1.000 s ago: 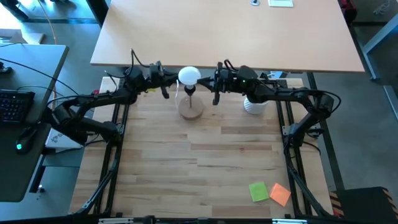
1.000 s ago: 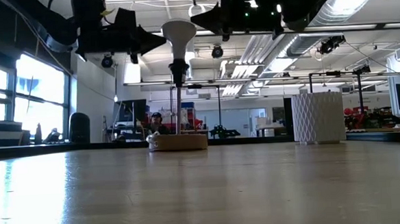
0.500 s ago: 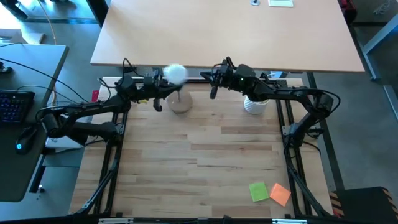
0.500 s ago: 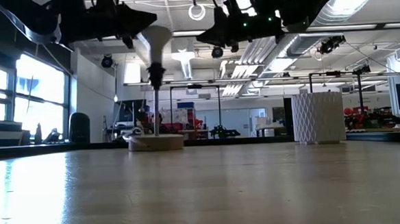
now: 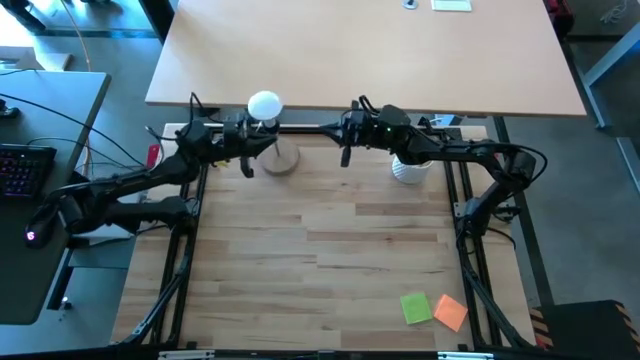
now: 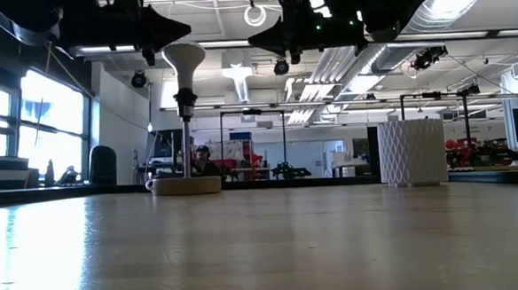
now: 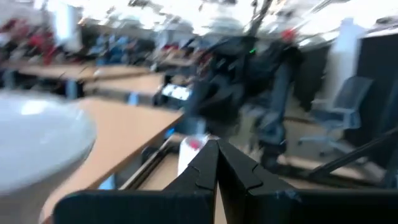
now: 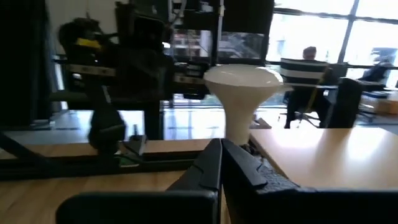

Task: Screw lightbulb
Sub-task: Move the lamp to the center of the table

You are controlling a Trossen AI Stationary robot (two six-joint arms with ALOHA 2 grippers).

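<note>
The slatted wooden bench (image 5: 330, 260) carries one round wooden lamp base (image 5: 281, 160) near its far edge. One matte white lightbulb (image 5: 264, 104) stands atop its socket. The left gripper (image 5: 262, 153) beside it and the right gripper (image 5: 343, 150) are both closed, empty.

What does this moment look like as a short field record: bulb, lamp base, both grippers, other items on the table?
lightbulb: white, seated upright in the socket on top of the lamp stem
lamp base: round wooden disc at the table's far edge, left of centre
left gripper: shut, empty, beside the bulb at bulb height
right gripper: shut, empty, raised right of the lamp, apart from it
white ribbed cup: far right, under the right arm
sticky notes: green and orange, near right corner
</note>
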